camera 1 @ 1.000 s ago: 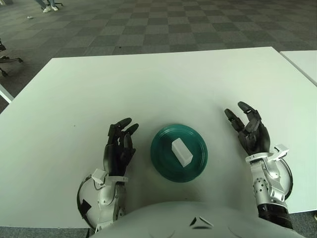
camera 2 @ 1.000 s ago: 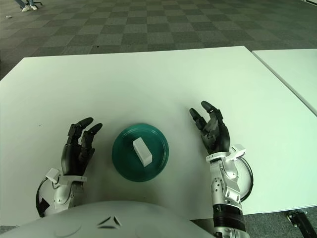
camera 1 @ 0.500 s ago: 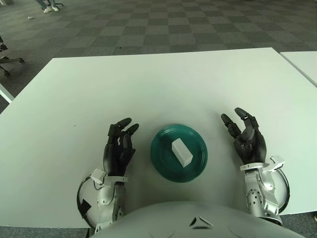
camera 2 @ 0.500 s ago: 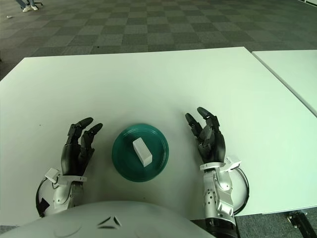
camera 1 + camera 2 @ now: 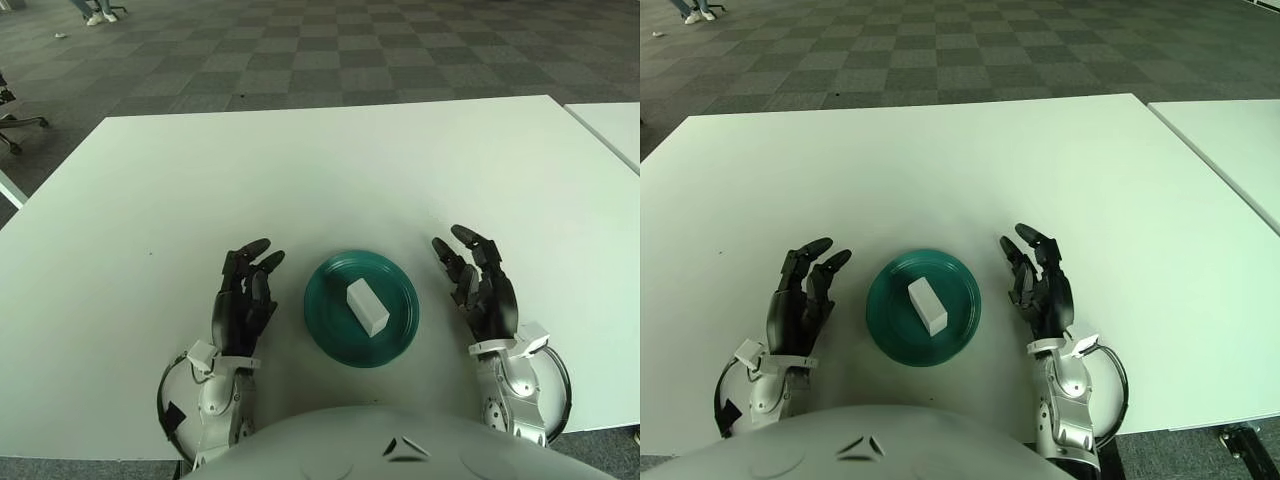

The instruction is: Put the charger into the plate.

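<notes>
While both hands flank the plate, the scene reads as follows.

Left eye view
- Charger (image 5: 367,306): white block lying inside the green plate, near its middle, its long axis running from about 11 to 5 o'clock.
- Green plate (image 5: 328,318): round, on the white table (image 5: 300,170), near the table's front edge.
- Left hand (image 5: 243,298): at 9 o'clock of the plate, just beside its rim but apart from it; fingers loosely spread, tips towards 12 o'clock, holding nothing.
- Right hand (image 5: 478,286): at 3 o'clock of the plate, near the rim, not touching it; fingers spread and slightly curled, holding nothing.

Right eye view
- Charger (image 5: 927,305): same place, lying within the plate's rim.
- Plate (image 5: 890,320): between the two hands.
- Left hand (image 5: 803,300): at 9 o'clock of the plate, fingers relaxed and parted.
- Right hand (image 5: 1039,284): at 3 o'clock, fingers parted, empty.
- Second table (image 5: 1230,140): white, at 2 o'clock, apart from the main table.
- Floor (image 5: 940,45): dark checkered carpet at 12 o'clock.
</notes>
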Robot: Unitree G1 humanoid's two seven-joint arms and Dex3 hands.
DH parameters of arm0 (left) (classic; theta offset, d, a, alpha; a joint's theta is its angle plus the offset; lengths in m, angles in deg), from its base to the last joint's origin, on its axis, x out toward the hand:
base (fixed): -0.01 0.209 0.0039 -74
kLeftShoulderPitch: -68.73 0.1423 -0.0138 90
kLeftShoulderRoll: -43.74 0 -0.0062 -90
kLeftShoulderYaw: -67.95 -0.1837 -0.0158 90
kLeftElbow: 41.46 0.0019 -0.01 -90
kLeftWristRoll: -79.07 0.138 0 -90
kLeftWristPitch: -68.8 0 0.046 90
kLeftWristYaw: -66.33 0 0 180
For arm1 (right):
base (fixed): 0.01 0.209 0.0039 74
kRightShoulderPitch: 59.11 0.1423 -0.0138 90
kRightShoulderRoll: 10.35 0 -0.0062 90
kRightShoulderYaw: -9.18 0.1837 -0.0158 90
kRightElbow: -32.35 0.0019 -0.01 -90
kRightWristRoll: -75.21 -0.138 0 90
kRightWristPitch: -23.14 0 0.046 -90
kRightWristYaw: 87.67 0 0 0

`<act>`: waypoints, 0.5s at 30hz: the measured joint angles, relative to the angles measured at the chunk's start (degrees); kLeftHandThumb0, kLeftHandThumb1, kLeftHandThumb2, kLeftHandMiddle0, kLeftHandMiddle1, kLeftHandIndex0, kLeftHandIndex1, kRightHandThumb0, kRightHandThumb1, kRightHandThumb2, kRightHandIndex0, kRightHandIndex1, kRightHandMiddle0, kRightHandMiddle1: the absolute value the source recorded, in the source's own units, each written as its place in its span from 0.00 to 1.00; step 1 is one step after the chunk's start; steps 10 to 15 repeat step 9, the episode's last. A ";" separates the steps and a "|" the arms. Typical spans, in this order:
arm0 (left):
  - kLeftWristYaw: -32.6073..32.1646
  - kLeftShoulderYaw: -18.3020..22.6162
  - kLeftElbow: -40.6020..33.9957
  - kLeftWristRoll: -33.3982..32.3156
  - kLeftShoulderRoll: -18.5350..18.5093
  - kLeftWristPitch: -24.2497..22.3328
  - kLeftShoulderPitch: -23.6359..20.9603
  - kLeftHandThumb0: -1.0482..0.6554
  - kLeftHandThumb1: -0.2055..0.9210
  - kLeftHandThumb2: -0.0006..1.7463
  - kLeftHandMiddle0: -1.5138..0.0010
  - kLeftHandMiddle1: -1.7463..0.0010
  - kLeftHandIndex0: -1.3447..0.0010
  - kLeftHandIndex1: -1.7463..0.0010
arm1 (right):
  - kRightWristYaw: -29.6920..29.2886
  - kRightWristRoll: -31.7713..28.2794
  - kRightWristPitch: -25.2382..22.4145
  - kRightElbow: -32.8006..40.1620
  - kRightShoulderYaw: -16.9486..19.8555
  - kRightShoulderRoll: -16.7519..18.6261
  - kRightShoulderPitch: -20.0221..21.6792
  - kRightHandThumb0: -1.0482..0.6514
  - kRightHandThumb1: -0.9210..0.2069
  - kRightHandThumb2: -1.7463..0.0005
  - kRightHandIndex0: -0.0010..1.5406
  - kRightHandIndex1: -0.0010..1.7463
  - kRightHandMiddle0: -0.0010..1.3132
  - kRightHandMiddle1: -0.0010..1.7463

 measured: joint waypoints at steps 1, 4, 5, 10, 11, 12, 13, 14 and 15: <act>0.00 0.00 0.00 0.00 0.00 0.00 0.00 0.12 1.00 0.40 0.82 0.46 0.89 0.34 | 0.06 0.06 0.04 -0.13 -0.05 -0.07 0.05 0.14 0.00 0.58 0.27 0.07 0.00 0.51; 0.00 0.00 0.00 0.00 0.00 -0.01 0.00 0.12 1.00 0.40 0.82 0.47 0.89 0.34 | 0.45 -0.04 0.13 -0.58 -0.02 -0.30 0.29 0.14 0.00 0.58 0.29 0.08 0.00 0.52; 0.00 0.00 0.00 0.00 0.00 -0.01 0.00 0.12 1.00 0.40 0.82 0.47 0.89 0.34 | 0.61 -0.08 0.14 -0.73 0.00 -0.39 0.42 0.13 0.00 0.58 0.29 0.08 0.00 0.53; -0.01 0.00 0.00 0.01 0.00 -0.01 0.00 0.12 1.00 0.40 0.82 0.47 0.90 0.34 | 1.04 -0.24 0.18 -1.33 0.14 -0.63 1.03 0.13 0.00 0.58 0.30 0.09 0.00 0.54; -0.01 0.00 0.00 0.01 0.00 -0.01 0.00 0.12 1.00 0.40 0.82 0.47 0.90 0.34 | 1.04 -0.24 0.18 -1.33 0.14 -0.63 1.03 0.13 0.00 0.58 0.30 0.09 0.00 0.54; -0.01 0.00 0.00 0.01 0.00 -0.01 0.00 0.12 1.00 0.40 0.82 0.47 0.90 0.34 | 1.04 -0.24 0.18 -1.33 0.14 -0.63 1.03 0.13 0.00 0.58 0.30 0.09 0.00 0.54; -0.01 0.00 0.00 0.01 0.00 -0.01 0.00 0.12 1.00 0.40 0.82 0.47 0.90 0.34 | 1.04 -0.24 0.18 -1.33 0.14 -0.63 1.03 0.13 0.00 0.58 0.30 0.09 0.00 0.54; -0.01 0.00 0.00 0.01 0.00 -0.01 0.00 0.12 1.00 0.40 0.82 0.47 0.90 0.34 | 1.04 -0.24 0.18 -1.33 0.14 -0.63 1.03 0.13 0.00 0.58 0.30 0.09 0.00 0.54; -0.01 0.00 0.00 0.01 0.00 -0.01 0.00 0.12 1.00 0.40 0.82 0.47 0.90 0.34 | 1.04 -0.24 0.18 -1.33 0.14 -0.63 1.03 0.13 0.00 0.58 0.30 0.09 0.00 0.54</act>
